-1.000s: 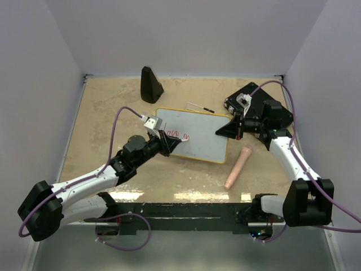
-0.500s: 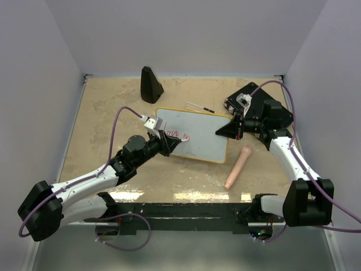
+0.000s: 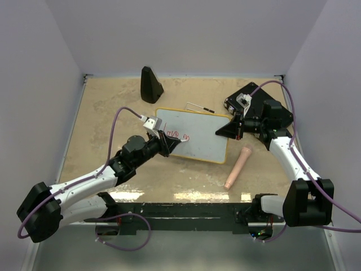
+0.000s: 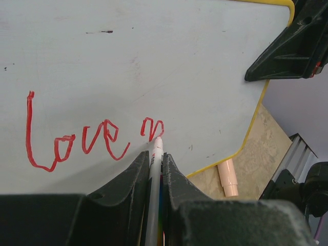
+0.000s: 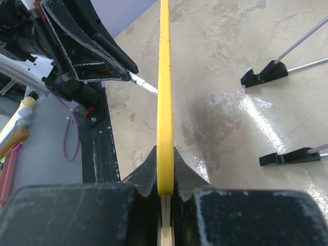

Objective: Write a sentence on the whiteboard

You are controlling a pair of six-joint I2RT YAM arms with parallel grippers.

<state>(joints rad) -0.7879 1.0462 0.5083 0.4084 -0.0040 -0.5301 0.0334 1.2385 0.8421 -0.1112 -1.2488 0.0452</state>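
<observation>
Red sentence (image 4: 95,134) at tip of marker (image 4: 156,154) in left end effector (image 4: 154,163)

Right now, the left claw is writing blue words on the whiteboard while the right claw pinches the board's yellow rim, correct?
Not quite: the words are red, not blue, as the left wrist view shows. The rest holds: the left claw has the marker tip on the whiteboard, and the right claw pinches its yellow rim.

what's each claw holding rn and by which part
Left claw: the marker, by its barrel just behind the tip. Right claw: the whiteboard, clamped on its yellow rim.
</observation>
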